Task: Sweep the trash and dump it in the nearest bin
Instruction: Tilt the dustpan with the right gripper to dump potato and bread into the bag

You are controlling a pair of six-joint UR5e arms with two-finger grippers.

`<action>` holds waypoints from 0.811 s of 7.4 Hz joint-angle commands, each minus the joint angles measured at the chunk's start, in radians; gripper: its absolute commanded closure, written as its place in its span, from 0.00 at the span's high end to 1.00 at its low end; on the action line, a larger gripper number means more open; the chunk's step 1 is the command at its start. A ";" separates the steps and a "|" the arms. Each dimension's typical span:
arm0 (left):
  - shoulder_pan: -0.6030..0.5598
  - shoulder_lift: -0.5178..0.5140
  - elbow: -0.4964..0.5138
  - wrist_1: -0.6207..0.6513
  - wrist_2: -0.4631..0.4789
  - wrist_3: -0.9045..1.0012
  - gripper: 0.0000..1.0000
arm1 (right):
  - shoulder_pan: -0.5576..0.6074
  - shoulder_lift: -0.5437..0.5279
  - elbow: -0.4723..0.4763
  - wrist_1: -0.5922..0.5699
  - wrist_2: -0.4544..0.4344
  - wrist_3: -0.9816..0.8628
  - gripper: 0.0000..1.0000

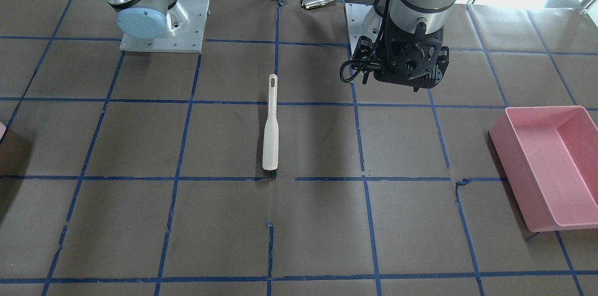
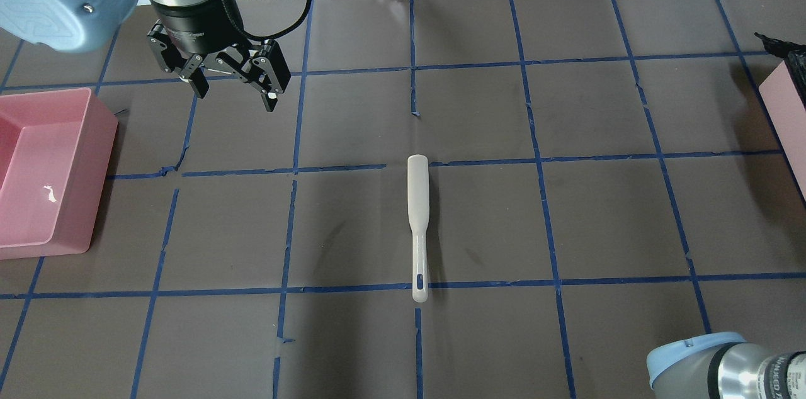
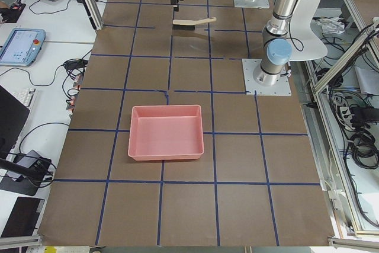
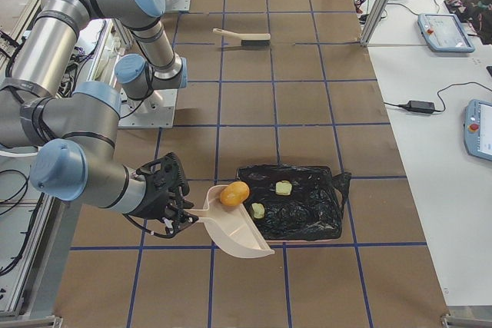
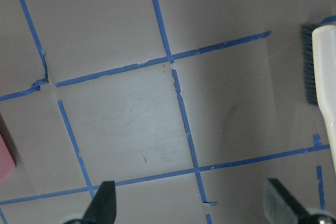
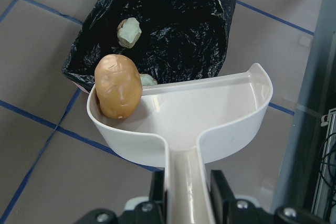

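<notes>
One smooth potato-shaped lump (image 6: 118, 86) will likely roll, so tilt the dustpan (image 6: 210, 114) gently by its handle, which your right claw (image 6: 189, 187) clamps; left claw (image 2: 235, 98) gapes wide.

The table (image 2: 598, 216) is brown, with blue tape lines (image 2: 538, 160) making squares on it. A white brush (image 2: 418, 229) lies flat in the middle, its thin end with the little hole pointing to the robot. The left gripper (image 2: 236, 95) hangs over the far left part, fingers spread wide, holding nothing. A pink bin (image 2: 94, 185) sits at the left edge with a white speck (image 2: 49, 194) inside. A bit of a second pink bin (image 2: 787, 109) peeks in at the right edge.
</notes>
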 commanded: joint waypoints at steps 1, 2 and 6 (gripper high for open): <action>0.000 0.000 0.000 0.000 0.000 0.001 1.00 | 0.046 -0.001 -0.035 -0.022 -0.034 0.019 0.00; 0.000 0.000 0.000 0.000 0.000 0.000 1.00 | 0.069 -0.001 -0.041 -0.034 -0.058 0.020 0.00; 0.000 0.000 0.001 0.000 -0.002 0.001 1.00 | 0.119 -0.037 -0.041 -0.017 -0.052 0.160 0.00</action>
